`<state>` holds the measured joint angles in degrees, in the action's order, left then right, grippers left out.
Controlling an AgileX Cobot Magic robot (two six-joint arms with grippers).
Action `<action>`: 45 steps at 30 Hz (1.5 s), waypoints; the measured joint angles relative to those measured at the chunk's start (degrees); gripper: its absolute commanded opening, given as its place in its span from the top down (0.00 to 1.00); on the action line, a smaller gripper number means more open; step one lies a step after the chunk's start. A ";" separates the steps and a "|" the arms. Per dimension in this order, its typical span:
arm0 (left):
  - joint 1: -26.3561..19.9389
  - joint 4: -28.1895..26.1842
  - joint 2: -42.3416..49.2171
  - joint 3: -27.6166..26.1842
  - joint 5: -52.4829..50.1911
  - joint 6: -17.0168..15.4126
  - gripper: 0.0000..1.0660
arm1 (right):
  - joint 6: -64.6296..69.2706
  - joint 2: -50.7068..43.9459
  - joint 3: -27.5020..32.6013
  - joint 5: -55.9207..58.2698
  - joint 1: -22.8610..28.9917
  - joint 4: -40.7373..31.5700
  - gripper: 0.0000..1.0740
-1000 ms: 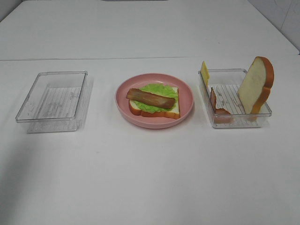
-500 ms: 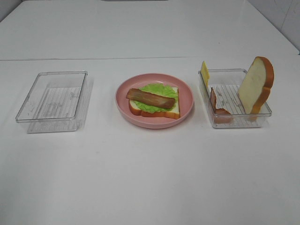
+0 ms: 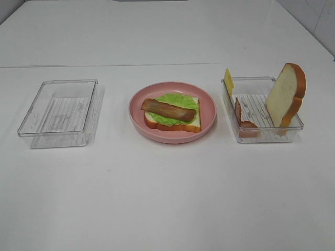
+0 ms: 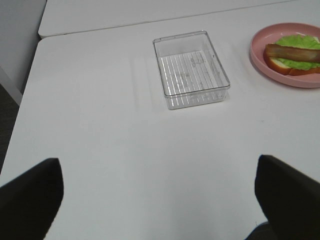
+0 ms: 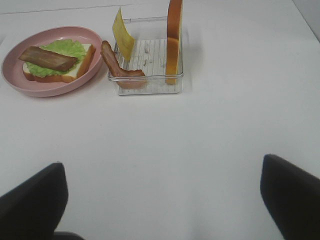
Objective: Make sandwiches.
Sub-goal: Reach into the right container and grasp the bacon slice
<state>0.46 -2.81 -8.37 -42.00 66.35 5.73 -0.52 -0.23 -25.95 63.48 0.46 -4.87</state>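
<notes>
A half-built sandwich lies on the pink plate [image 3: 208, 107]: a bread slice [image 3: 189, 127], a lettuce leaf [image 3: 180, 99] and a bacon strip [image 3: 167, 109] on top. The clear box [image 3: 261, 135] on the right holds an upright bread slice [image 3: 285, 94], a second bacon strip [image 3: 242, 119] and a yellow cheese slice [image 3: 229, 80] leaning on its far wall. My left gripper [image 4: 157, 167] and right gripper [image 5: 162, 167] are open and empty, each well short of the food over bare table. Neither shows in the exterior high view.
An empty clear box [image 3: 31, 125] stands left of the plate; it also shows in the left wrist view [image 4: 220, 75]. The white table has a seam line running behind the three items.
</notes>
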 measured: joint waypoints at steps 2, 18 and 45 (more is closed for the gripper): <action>0.00 -0.06 3.09 0.92 0.29 -1.15 0.05 | 0.00 0.00 0.00 0.00 0.00 0.00 0.08; 0.00 -4.76 8.71 9.80 2.81 -1.43 0.05 | 0.00 0.00 0.00 0.00 0.00 0.00 0.08; 0.00 -4.30 8.71 12.49 -4.30 -1.89 0.06 | 0.00 0.00 0.00 0.00 0.00 0.00 0.08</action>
<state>0.46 -7.10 0.34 -29.51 62.05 3.84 -0.52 -0.23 -25.95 63.48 0.46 -4.87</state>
